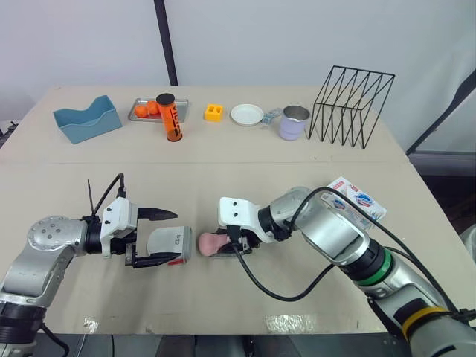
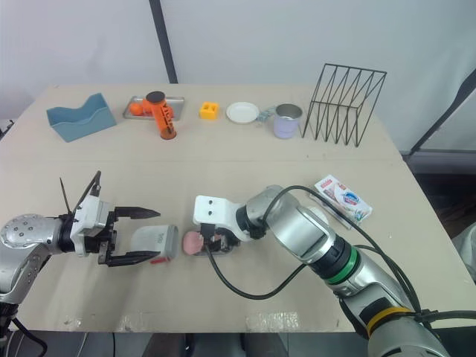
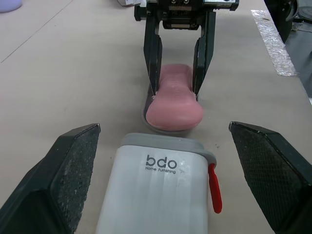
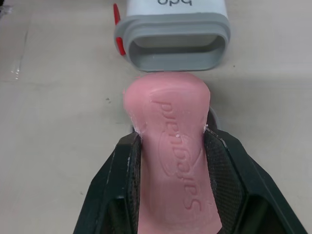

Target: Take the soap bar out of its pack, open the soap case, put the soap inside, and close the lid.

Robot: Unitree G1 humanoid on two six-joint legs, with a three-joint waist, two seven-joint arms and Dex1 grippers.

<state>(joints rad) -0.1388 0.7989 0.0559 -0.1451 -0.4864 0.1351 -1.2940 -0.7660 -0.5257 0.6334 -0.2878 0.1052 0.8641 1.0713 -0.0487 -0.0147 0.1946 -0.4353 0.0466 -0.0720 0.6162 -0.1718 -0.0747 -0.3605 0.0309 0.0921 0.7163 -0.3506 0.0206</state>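
The pink soap bar point(image 4: 170, 141) is held tilted at the table's front middle, with my right gripper point(image 1: 221, 245) shut on its sides. A grey piece point(image 3: 145, 113) shows under the soap. The soap's free end points at the open grey mouth of the white soap case point(image 1: 169, 244), a small gap away. The case lies on its side with a red tab point(image 3: 215, 187) at its rim. My left gripper point(image 1: 175, 236) is open, one finger on each side of the case and apart from it. The soap pack point(image 1: 357, 199), white and blue, lies to the right.
Along the back edge stand a blue holder point(image 1: 87, 119), a metal tray with oranges point(image 1: 141, 109), an orange bottle point(image 1: 169, 117), a yellow block point(image 1: 214, 112), a white plate point(image 1: 247, 114), a purple mug point(image 1: 294, 123) and a black wire rack point(image 1: 353, 104).
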